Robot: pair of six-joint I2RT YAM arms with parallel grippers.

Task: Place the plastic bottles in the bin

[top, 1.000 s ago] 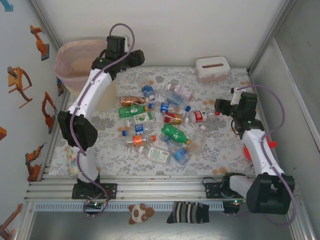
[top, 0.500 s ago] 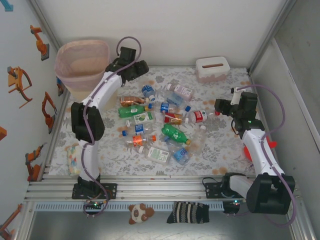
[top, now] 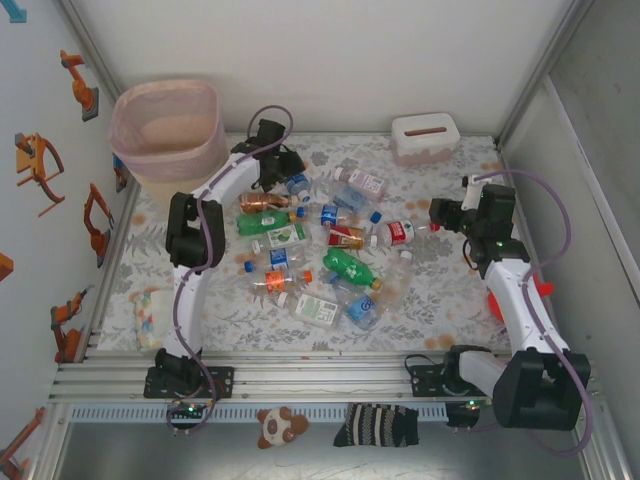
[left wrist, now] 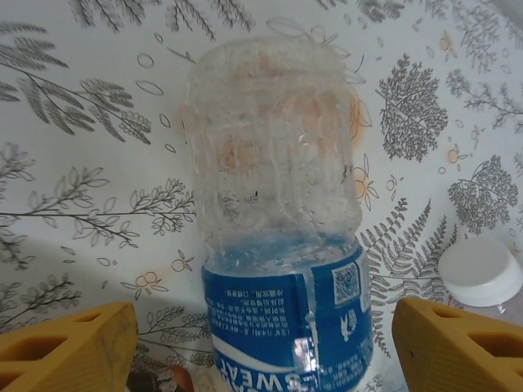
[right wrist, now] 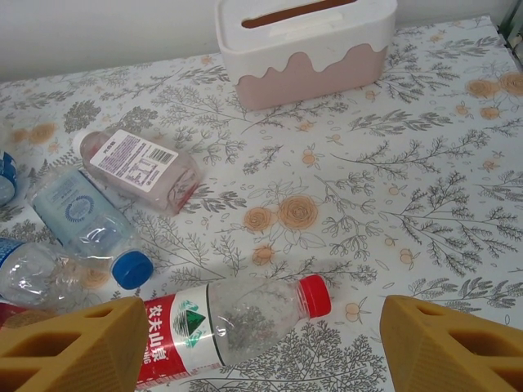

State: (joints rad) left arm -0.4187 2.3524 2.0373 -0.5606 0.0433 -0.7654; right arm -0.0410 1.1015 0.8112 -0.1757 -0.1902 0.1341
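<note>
Directly between the spread fingers of our left gripper [top: 284, 172] lies a blue-labelled bottle [left wrist: 278, 204], its long axis running straight ahead of the jaws; the bin [top: 165, 125] stands off to this gripper's left; our right gripper [top: 440, 213], likewise agape, hangs well apart.
</note>
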